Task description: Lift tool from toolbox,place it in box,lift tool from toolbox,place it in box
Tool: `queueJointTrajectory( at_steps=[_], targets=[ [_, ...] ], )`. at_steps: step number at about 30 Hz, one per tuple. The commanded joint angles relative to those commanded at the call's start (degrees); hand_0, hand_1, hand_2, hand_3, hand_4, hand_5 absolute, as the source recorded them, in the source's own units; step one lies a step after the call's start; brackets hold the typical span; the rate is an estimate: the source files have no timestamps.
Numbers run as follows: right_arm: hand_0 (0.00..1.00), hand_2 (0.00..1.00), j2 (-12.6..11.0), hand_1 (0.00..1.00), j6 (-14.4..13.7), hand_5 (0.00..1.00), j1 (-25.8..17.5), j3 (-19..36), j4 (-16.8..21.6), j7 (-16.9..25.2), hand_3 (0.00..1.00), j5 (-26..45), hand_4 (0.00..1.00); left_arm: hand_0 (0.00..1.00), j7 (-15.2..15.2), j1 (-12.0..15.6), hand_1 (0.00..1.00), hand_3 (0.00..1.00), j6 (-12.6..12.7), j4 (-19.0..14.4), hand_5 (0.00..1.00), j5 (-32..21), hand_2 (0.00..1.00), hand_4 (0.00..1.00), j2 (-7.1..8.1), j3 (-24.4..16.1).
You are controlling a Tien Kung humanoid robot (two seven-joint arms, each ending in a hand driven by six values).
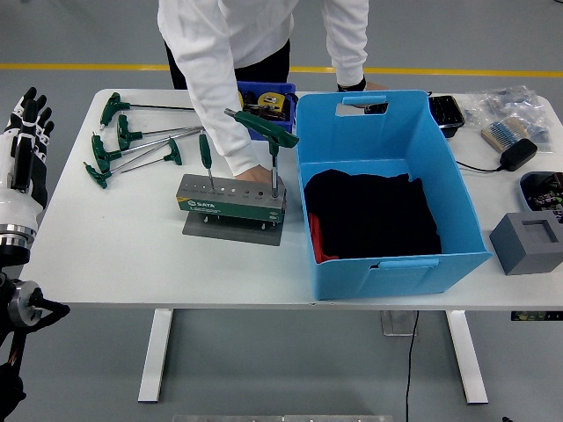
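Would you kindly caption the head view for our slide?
Person's hand steadies the tool holder beside the blue box; left hand waits raised.

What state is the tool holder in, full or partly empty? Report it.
Partly empty: two T-handle tools stand in the grey tool holder; several holes between them are bare.

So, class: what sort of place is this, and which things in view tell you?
Probably a workshop or robotics test area: green T-handle wrenches lie on a white table beside a grey tool stand, and a yellow line marks the grey floor.
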Motion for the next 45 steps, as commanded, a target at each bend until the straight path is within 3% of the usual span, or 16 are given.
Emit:
queueJointTrajectory(
  at_steps=[1,2,7,8,12,20,24,32,43,45],
  targets=[
    [0.646,0.723,0.0,0.634,0.0,0.717,-0.2,0.8,0.0,-0.1,0.595,-0.7,0.854,0.962,0.1,-0.3,0.998,0.981,0.2,-0.4,0.866,2.2,0.998,0.998,0.59,0.7],
    [0.646,0.718,0.1,0.631,-0.1,0.716,-0.4,1.6,0.0,-0.3,0.593,-1.4,0.854,0.979,0.3,-0.6,0.998,0.978,0.3,-0.7,0.792,4.6,0.998,0.998,1.36,1.4],
    [0.646,0.718,0.0,0.631,-0.2,0.716,-0.8,3.6,0.0,-0.7,0.593,-3.6,0.854,0.979,2.1,-3.1,0.998,0.978,0.3,-2.0,0.792,16.0,0.998,0.998,4.63,4.1],
    [0.644,0.71,-0.1,0.625,-0.3,0.715,-0.9,3.9,0.0,-0.7,0.592,-3.8,0.853,0.992,3.2,-4.3,0.998,0.991,-0.1,-2.8,0.75,18.7,0.998,0.998,5.54,5.0],
    [0.644,0.71,-0.3,0.625,-0.5,0.715,-0.9,4.9,0.0,-0.9,0.592,-4.8,0.853,0.992,8.6,-9.1,0.998,0.991,-2.9,-5.2,0.75,28.3,0.998,0.998,7.64,9.2],
    [0.64,0.701,-0.4,0.623,-0.6,0.712,-0.9,4.6,0.0,-0.8,0.59,-4.2,0.851,0.998,14.9,-18.8,0.998,0.998,-10.0,-4.1,0.699,47.0,0.998,0.998,8.99,19.2],
    [0.64,0.701,-0.4,0.623,-0.7,0.712,-1.0,4.8,0.0,-0.9,0.59,-4.4,0.851,0.998,15.7,-22.8,0.998,0.998,-11.3,-2.0,0.699,55.4,0.998,0.998,9.12,24.0],
    [0.639,0.699,-0.4,0.619,-0.7,0.709,-1.1,4.1,0.0,-1.1,0.586,-3.8,0.85,0.998,16.0,-29.4,0.998,0.998,-11.6,2.3,0.687,55.3,0.998,0.998,7.9,30.4],
    [0.639,0.698,-0.4,0.618,-0.7,0.71,-1.3,2.9,0.0,-1.1,0.587,-3.0,0.85,0.998,16.4,-34.3,0.998,0.995,-12.7,7.4,0.684,52.6,0.998,0.998,3.85,37.6],
    [0.639,0.697,-0.4,0.617,-0.7,0.709,-1.3,2.6,0.0,-1.1,0.587,-2.7,0.85,0.974,16.3,-35.1,0.969,0.937,-12.5,8.6,0.687,52.3,0.959,0.998,3.39,38.9]
  ],
)
